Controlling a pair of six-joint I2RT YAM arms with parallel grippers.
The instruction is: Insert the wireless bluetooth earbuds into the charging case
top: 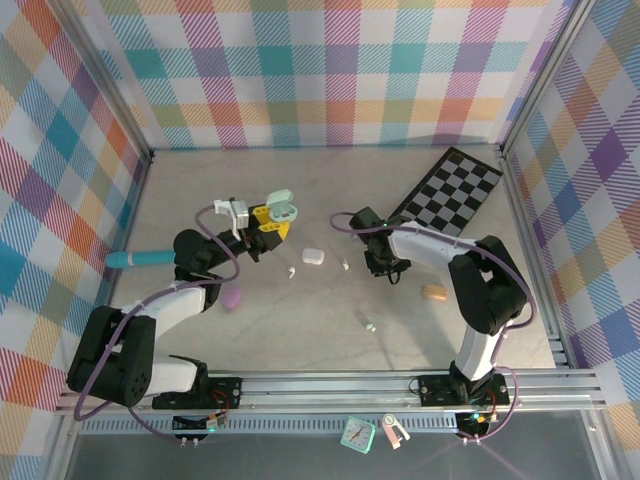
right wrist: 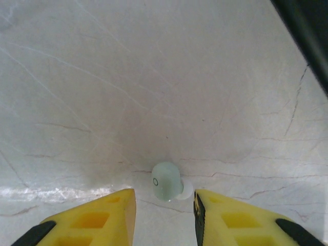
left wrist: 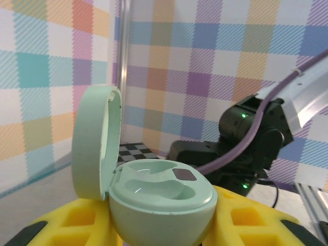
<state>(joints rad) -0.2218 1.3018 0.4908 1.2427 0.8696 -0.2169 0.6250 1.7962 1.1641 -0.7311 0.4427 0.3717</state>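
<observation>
- The table (top: 330,340) is carrying a closed white case (top: 313,256) near its middle.
- The left gripper (top: 274,212) is clamping the mint charging case (left wrist: 159,200), which is sitting lid-up between the yellow fingers.
- The right gripper (right wrist: 164,193) is hanging unclenched, jaws apart.
- A mint earbud (right wrist: 165,184) is lying on the table between them, ungrasped.

An open charging case (left wrist: 164,200) is held between the fingers of the left tool (left wrist: 161,228), above the bench (top: 200,190) left of centre. An earbud (right wrist: 166,188) lies on the bench between the parted fingers of the right tool (right wrist: 164,202). A closed case (top: 313,256) is set between the two tools, and a game board (top: 450,190) is laid behind the right one, toward the far right corner.
</observation>
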